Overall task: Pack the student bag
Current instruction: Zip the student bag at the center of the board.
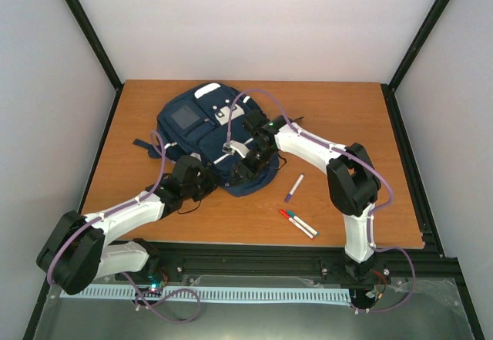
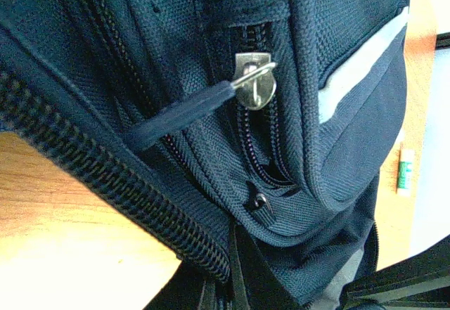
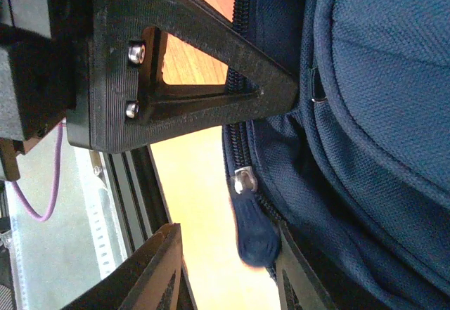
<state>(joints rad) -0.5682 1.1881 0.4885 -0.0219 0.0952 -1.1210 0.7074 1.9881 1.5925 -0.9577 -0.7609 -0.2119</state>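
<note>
The student bag (image 1: 196,120) lies flat on the wooden table (image 1: 339,116), a little left of centre, white front patch facing up, and both arms are at its near edge.

The left gripper (image 1: 204,182) is at the bag's near-left corner. Its wrist camera is filled with navy fabric: a metal zip slider (image 2: 253,79) with a dark fabric pull (image 2: 179,117) trailing off to the left. The claw is fully closed, its fingertips show at the bottom of that view, and it has pinched the bag's zip edge.

On the other side, the right gripper (image 1: 245,166) sits on the near-right edge of the bag. From its wrist the jaws stand part-way apart with bare table showing between them. The left gripper's tip is closed on the bag's zip edge, and a dark blue pull tab (image 3: 256,238) hangs off its small slider (image 3: 242,180) between the right gripper's open fingers. Nothing looks clamped in the right gripper.

Out on the table to the right of the bag lie a purple marker (image 1: 293,188) and, nearer the arms, two more markers (image 1: 297,223) side by side.
</note>
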